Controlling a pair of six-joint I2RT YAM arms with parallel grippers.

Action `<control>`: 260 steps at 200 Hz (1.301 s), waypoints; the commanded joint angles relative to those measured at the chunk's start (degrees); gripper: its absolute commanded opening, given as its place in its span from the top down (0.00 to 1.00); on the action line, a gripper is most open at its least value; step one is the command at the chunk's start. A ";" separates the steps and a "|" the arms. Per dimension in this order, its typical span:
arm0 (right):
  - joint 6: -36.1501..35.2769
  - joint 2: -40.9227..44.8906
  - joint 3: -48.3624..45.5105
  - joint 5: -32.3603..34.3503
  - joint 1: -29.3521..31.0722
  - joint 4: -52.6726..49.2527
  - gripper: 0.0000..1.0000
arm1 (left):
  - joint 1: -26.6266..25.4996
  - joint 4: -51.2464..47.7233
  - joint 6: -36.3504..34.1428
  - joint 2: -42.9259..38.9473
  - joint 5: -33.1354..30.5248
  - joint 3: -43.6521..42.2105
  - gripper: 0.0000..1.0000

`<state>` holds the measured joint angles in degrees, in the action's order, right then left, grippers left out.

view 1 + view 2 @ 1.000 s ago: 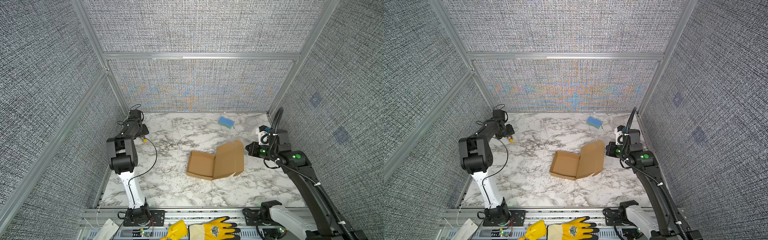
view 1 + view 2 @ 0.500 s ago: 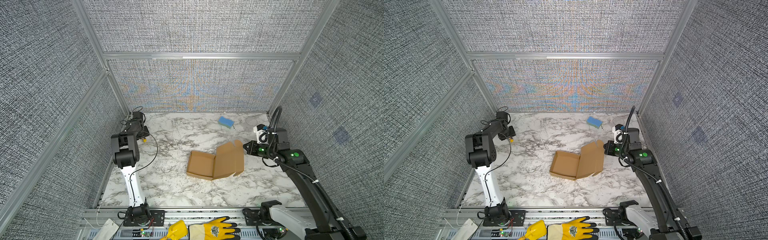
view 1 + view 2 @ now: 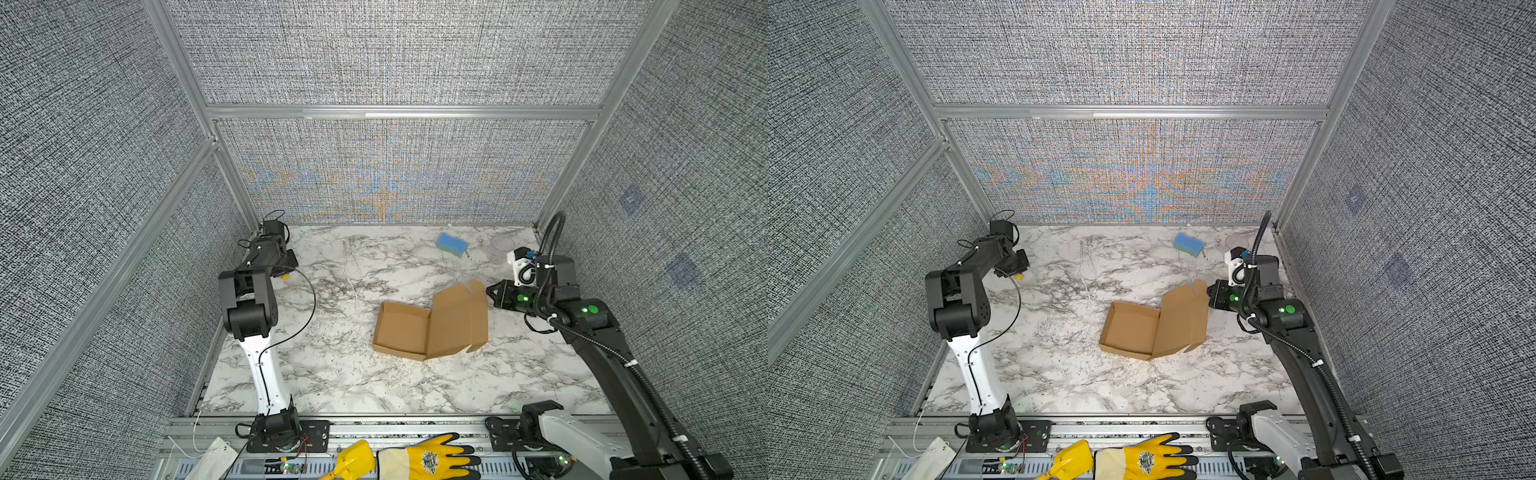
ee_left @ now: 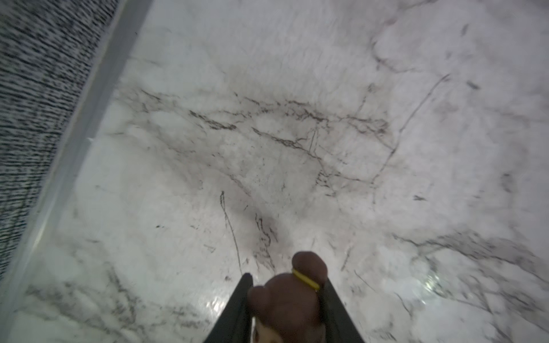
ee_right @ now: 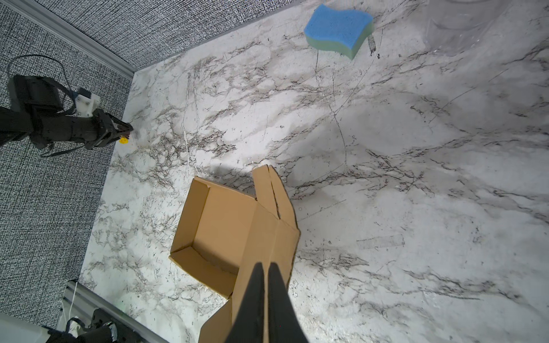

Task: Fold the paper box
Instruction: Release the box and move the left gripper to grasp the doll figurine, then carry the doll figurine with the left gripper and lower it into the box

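Two arms in shot, where's the paper box (image 3: 401,332)? (A)

Just off table (image 3: 332,374) centre toward 3 o'clock. Tray walls are up, and the lid (image 3: 457,324) is hinged on the tray's 3 o'clock side, standing tilted, not yet over the tray (B)

And the right gripper (image 3: 490,291)? (A)

Jaws clenched, hovering above and beside the lid's 2 o'clock corner, not touching it. Right wrist view puts the fingers (image 5: 255,297) over the cardboard, but no edge is pinched (B)

And the left gripper (image 4: 286,279)? (A)

Far out at 10 o'clock, well apart from the box, jaws either side of a small brown bear-shaped thing (image 4: 285,306) with a yellow band (image 4: 306,279). Clamped on it (B)

Step in hand? (A)

Looks like picking up the bear-shaped thing with the left gripper. Judgement: to close the lid later, the right arm should sweep the lid toward 9 o'clock in an arc about the hinge, pushing high near the free edge. Pushing at the crease would likely skid the light tray. The front flap and side tabs need to land inside the tray walls, so it should slow at the end. The left arm could brace the tray's 9 o'clock wall, but it is occupied. The blue sponge (image 3: 451,244) at 1 o'clock sits clear of that path (B)
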<state>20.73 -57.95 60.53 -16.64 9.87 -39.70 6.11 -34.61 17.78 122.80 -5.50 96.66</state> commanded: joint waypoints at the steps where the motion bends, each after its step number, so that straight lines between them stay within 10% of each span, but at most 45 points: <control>1: -0.30 -0.39 1.02 1.99 0.06 0.70 0.91 | -2.72 0.86 -2.35 -6.53 2.25 -3.15 0.75; 120: 1.65 -1.20 3.10 5.94 -0.20 -0.20 0.91 | -45.16 7.20 2.30 -30.86 8.07 -29.54 0.75; 260: -0.76 -0.32 4.17 9.52 -0.02 -4.99 0.91 | -57.00 14.60 1.65 -16.11 6.90 -30.56 0.63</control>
<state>20.69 -58.43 64.14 -8.34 9.78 -43.09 -50.87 -22.24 19.73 105.45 1.87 65.67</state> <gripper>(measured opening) 0.088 0.350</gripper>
